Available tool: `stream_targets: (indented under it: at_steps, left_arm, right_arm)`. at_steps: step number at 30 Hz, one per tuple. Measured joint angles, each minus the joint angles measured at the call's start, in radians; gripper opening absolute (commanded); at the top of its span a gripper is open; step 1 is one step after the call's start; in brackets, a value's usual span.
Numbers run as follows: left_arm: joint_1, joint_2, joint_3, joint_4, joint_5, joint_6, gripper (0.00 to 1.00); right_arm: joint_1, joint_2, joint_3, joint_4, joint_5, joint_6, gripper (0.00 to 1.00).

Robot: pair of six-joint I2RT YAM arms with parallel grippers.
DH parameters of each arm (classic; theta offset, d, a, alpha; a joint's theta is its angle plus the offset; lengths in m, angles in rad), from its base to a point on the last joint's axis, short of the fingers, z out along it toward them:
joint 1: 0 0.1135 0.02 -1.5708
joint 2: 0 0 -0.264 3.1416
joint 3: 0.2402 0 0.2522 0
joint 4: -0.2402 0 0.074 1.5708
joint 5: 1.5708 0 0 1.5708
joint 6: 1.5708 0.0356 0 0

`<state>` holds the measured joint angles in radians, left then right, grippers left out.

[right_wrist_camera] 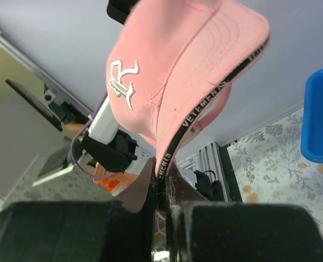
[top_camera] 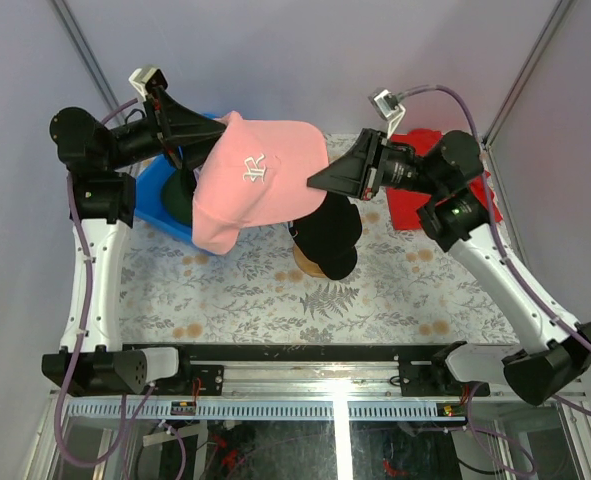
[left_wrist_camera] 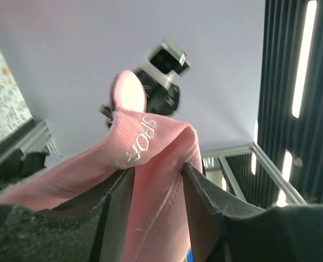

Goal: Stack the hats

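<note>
Two claws on one hat right now, and that's where the trouble could start.

Closest to the arm bases is the floral table (top_camera: pixel 255 300). A bit further in, the black cap (top_camera: pixel 335 228) sits on the round wooden stand (top_camera: pixel 313 266). The pink cap (top_camera: pixel 260 175) hangs in the air above it and slightly to the left, strung between both arms.

The right gripper (right_wrist_camera: pixel 161 185) is pinched tight on the black lettered trim at the cap's edge; that's a thin bite and nothing more. The left gripper (left_wrist_camera: pixel 158 174) has a fold of pink cloth between fingers (left_wrist_camera: pixel 120 202) that stand partway apart; I honestly can't tell if it's clamping or if the cloth just lies there.

My worries:
- If the left side lets go, the whole cap swings from that one thin pinch; it could slide out or flop sideways.
- A crooked drop could land askew on the black cap, or nudge it off the stand.
- The cloth could snag on a left finger and drag the cap away from the stack.

Further back, the blue bin (top_camera: pixel 155 190) holds a dark cap (top_camera: pixel 182 195), and the pink one hangs partly over it — a bad swing could drop it in there. The red cloth (top_camera: pixel 410 200) at the far right is well apart from it all.
</note>
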<state>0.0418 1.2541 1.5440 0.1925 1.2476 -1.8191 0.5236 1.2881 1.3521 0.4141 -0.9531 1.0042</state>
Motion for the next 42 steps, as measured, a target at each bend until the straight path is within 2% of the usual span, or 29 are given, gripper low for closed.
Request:
stream_targets:
  at_steps: [6,10,15,19,24,32,42]
  left_arm:
    - [0.045,0.031,0.016,-0.212,-0.077,0.269,0.48]
    - [0.051,0.005,-0.016,-0.312,-0.139,0.432,0.51]
    - [0.038,-0.105,-0.252,-0.393,-0.2,0.603,0.49]
    - [-0.069,-0.084,-0.39,-0.443,-0.246,0.724,0.49]
    - [-0.215,0.044,-0.36,-0.54,-0.293,0.921,0.48]
    - [-0.235,0.167,-0.252,-0.702,-0.4,1.234,0.45]
    - [-0.274,0.288,-0.222,-0.706,-0.479,1.336,0.42]
  right_arm:
    - [-0.018,-0.035,0.106,-0.253,0.103,0.028,0.0]
    - [-0.129,-0.049,0.104,-0.309,0.114,0.11,0.0]
    - [-0.354,-0.079,0.088,-0.319,0.091,0.213,0.0]
    - [-0.463,-0.09,0.076,-0.251,0.063,0.312,0.0]
    - [-0.481,-0.09,0.039,-0.152,0.032,0.418,0.0]
    - [-0.522,-0.091,0.026,-0.101,0.008,0.483,0.0]
    - [-0.526,-0.131,-0.015,-0.095,0.006,0.49,0.0]
